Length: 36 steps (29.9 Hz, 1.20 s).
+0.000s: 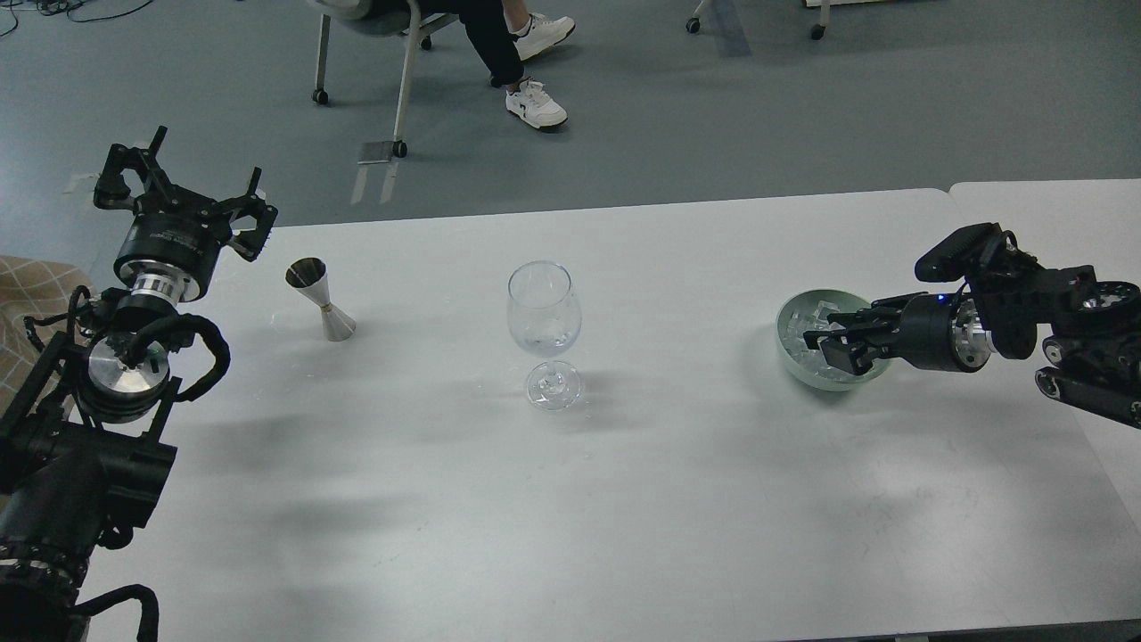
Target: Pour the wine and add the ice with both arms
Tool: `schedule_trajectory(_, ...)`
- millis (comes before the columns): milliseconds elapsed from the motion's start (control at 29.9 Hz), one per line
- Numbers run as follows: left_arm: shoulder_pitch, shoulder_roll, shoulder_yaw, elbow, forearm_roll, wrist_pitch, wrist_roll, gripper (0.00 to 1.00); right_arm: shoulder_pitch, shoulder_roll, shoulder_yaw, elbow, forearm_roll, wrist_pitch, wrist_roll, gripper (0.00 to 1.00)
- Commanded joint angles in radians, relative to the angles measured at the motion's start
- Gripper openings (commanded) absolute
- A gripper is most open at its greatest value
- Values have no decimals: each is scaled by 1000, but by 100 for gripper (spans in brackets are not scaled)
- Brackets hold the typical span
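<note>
your right gripper (842,343) sits inside the pale green round bowl (793,357), among the small clear ice cubes (816,316); you cannot tell how its fingers stand. your left gripper (183,192) hangs spread wide and empty, the steel hourglass jigger (321,299) just to its right, the clear stemmed wine glass (544,330) beyond it, between both grippers.

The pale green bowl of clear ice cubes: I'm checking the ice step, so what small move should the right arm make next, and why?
Probably close the right gripper on one cube of the clear ice. Its fingers already reach into the pale green bowl, though a grip cannot be confirmed, and the clear stemmed wine glass holds no cube yet.
</note>
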Motion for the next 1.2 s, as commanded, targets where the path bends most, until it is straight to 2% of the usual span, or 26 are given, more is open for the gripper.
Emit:
schedule_trajectory(0,-1,3,0,0,0,1,2,98,13,-28,25,4,2,-19,0,46)
schedule_trajectory(334,-1,12,-2,-1,0,3,2,98,13,-117,175,40,2,-21,0,47)
schedule_trajectory(502,0,9,0,-9,2,5,2,98,-17,-178,175,147,-1,-22,0,46)
schedule_trajectory(669,11,9,-1,-12,2,5,2,98,-53,-178,174,164,-4,-67,0,47)
schedule_trajectory(1003,29,3,0,-12,2,0,-2,98,-96,-165,169,136,-9,-70,0,48)
schedule_trajectory(1170,41,0,-2,-10,0,-5,-5,98,-114,-155,169,101,-9,-72,0,53)
